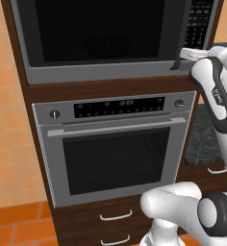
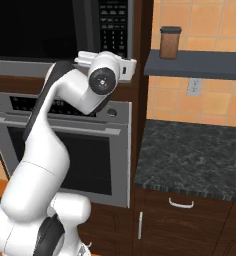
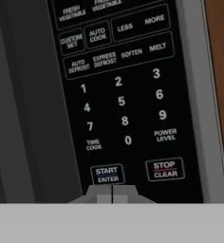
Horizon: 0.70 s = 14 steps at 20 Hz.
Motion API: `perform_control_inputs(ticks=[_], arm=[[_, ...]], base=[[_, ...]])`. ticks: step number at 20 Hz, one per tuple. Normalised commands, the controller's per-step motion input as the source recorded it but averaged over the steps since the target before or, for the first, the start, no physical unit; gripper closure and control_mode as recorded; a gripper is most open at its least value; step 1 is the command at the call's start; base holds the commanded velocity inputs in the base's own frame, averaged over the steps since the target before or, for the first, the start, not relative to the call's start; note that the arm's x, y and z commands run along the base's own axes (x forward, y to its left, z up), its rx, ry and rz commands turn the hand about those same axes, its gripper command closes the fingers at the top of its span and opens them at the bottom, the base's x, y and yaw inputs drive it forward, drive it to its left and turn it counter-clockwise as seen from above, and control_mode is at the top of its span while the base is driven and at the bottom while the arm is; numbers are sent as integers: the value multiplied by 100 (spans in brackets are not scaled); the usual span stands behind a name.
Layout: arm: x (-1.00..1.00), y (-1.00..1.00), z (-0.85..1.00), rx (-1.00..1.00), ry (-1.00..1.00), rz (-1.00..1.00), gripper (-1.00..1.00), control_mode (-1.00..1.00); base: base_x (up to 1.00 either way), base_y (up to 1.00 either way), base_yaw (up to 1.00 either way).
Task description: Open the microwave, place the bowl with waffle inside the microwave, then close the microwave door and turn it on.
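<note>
The microwave [image 1: 101, 74] sits built into the wooden column, and the microwave door [image 1: 96, 29] with its black window is shut. My gripper [image 1: 175, 65] is at the microwave's lower right corner, below the black keypad [image 1: 199, 21]. In the hand view the keypad [image 3: 118, 99] is very close. There the gripper [image 3: 112, 194] is shut, its tips together right under the START/ENTER button [image 3: 107, 174] with nothing between them. The STOP/CLEAR button [image 3: 164, 169] lies to the right. The bowl with waffle is hidden.
A steel oven [image 1: 115, 144] with a bar handle sits under the microwave, with wooden drawers [image 1: 115, 216] below it. To the right are a dark stone counter [image 2: 190, 155], a shelf [image 2: 195, 65] holding a brown jar [image 2: 170, 42], and a wall outlet [image 2: 193, 86].
</note>
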Motion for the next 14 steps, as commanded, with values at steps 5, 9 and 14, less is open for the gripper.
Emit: perform_control_inputs(ticks=[5, 9, 14], arm=[[32, 13, 0, -3, 0, 0, 100, -100], [34, 0, 0, 0, 0, 0, 100, -100], [81, 0, -8, 0, 0, 0, 100, -100]], base=[[0, 0, 0], [0, 0, 0], [0, 0, 0]])
